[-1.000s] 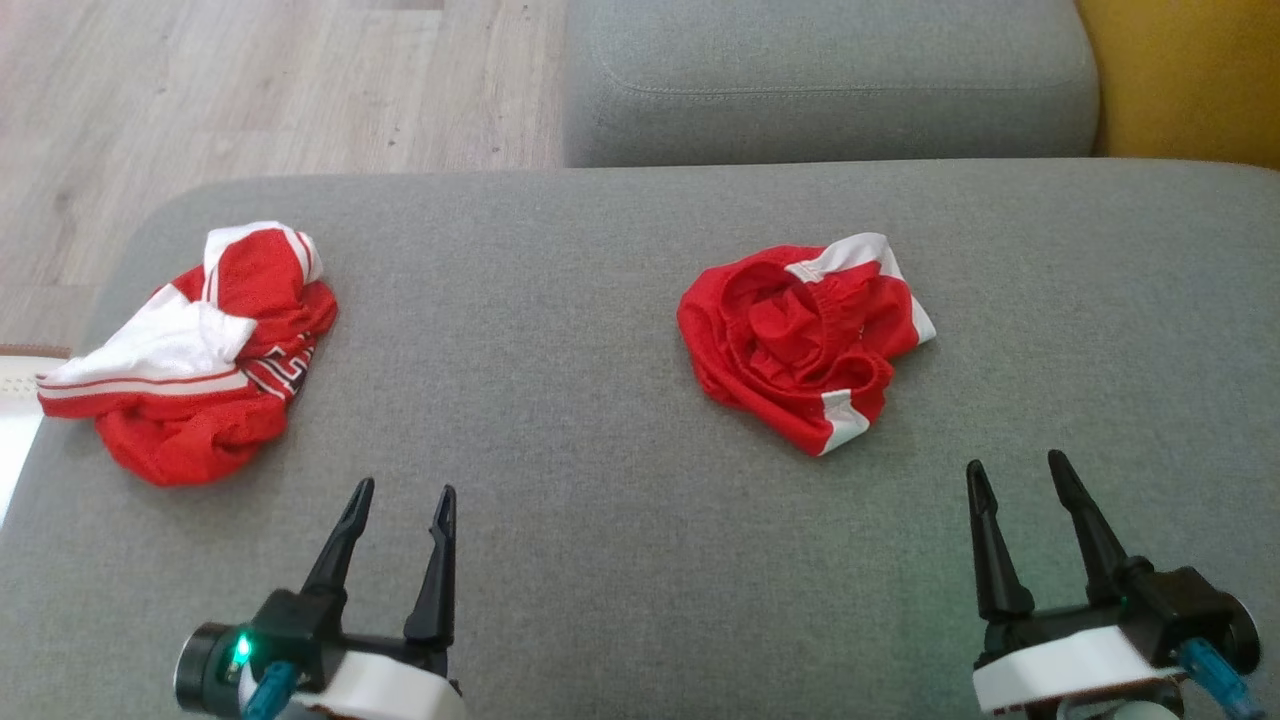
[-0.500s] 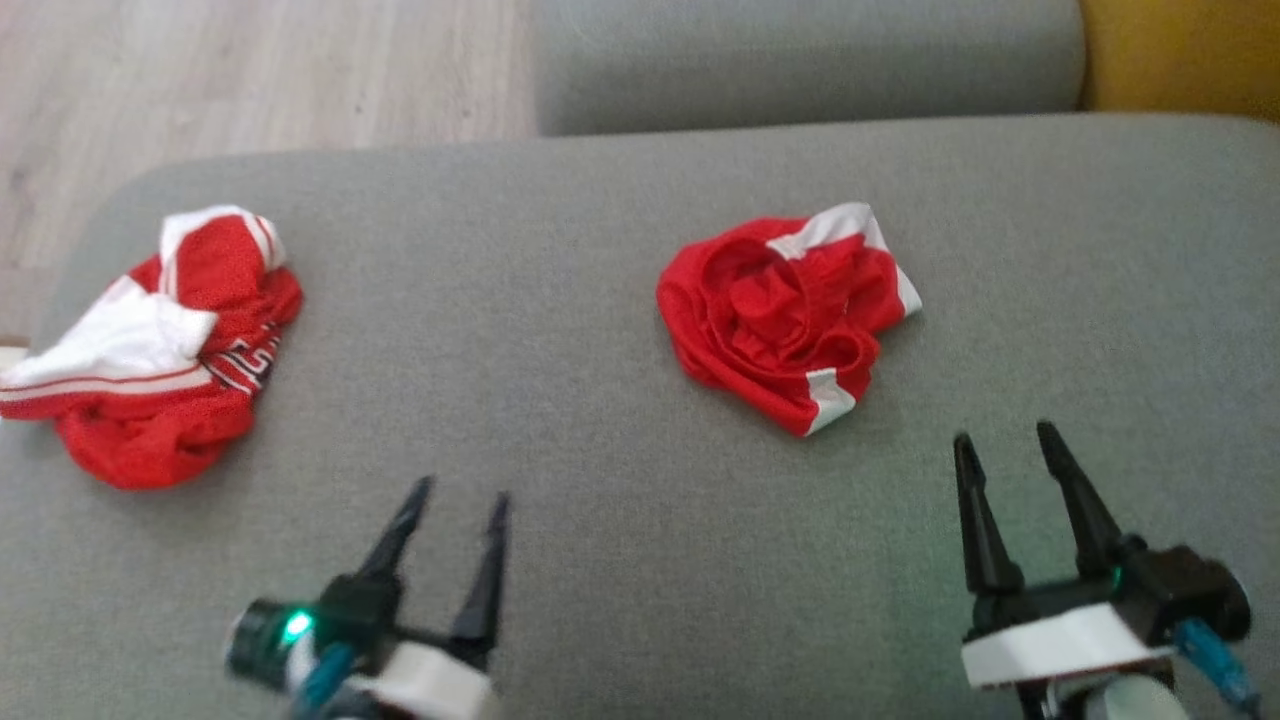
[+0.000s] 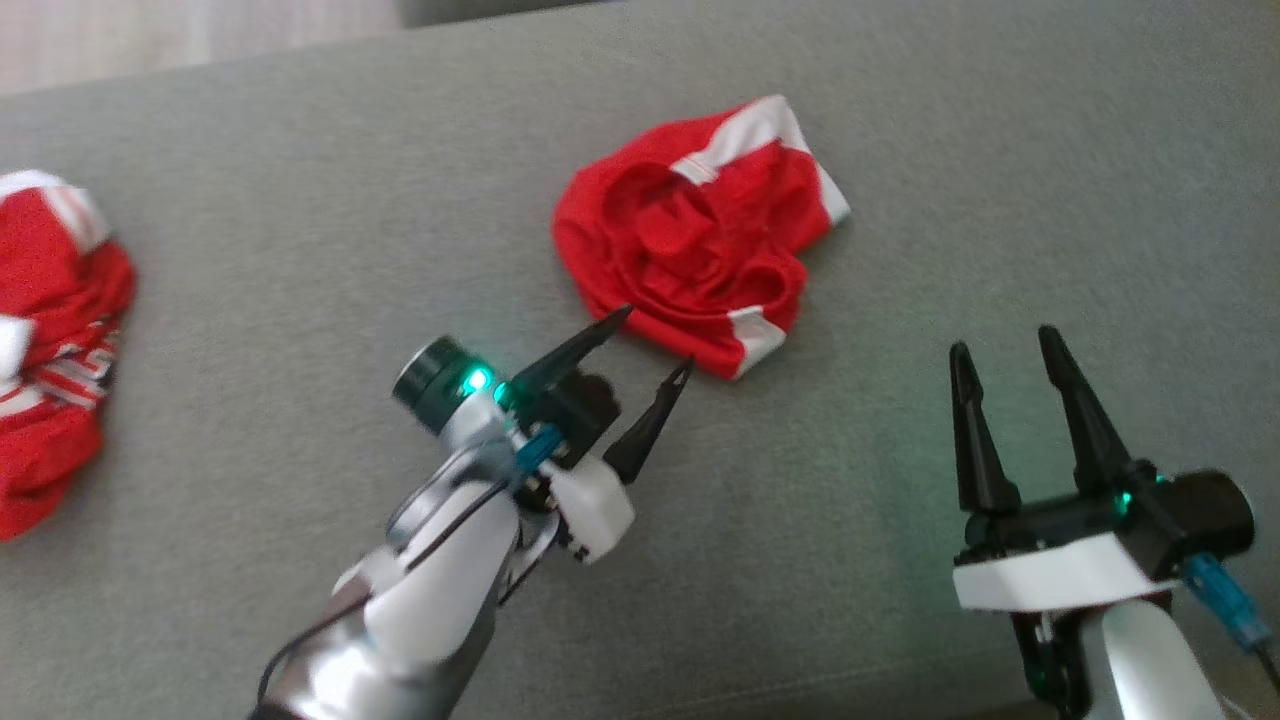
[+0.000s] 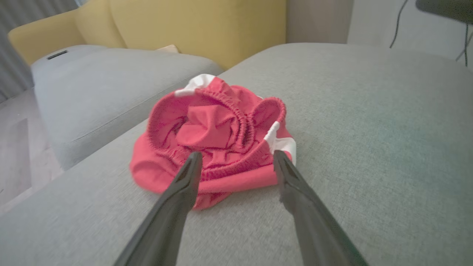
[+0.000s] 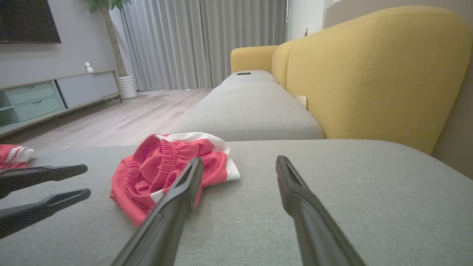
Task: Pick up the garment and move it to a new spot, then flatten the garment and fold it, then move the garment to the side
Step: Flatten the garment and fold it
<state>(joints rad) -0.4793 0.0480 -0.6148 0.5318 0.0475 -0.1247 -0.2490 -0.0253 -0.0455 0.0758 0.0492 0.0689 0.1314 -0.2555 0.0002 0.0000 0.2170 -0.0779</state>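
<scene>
grey fabric sofa seat (image 3: 300, 230), yellow backrest (image 5: 369, 74)

head camera looks steeply down on grey cushion (image 3: 1000, 150); both wrist cameras sit low, skimming it, sharing red garment (image 4: 207, 125), left nearer.

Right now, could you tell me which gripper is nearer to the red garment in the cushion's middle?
Left. The left gripper, fingers open, is at the near edge of the red garment; the right gripper, also open, sits apart, to its right and closer to the robot.
</scene>
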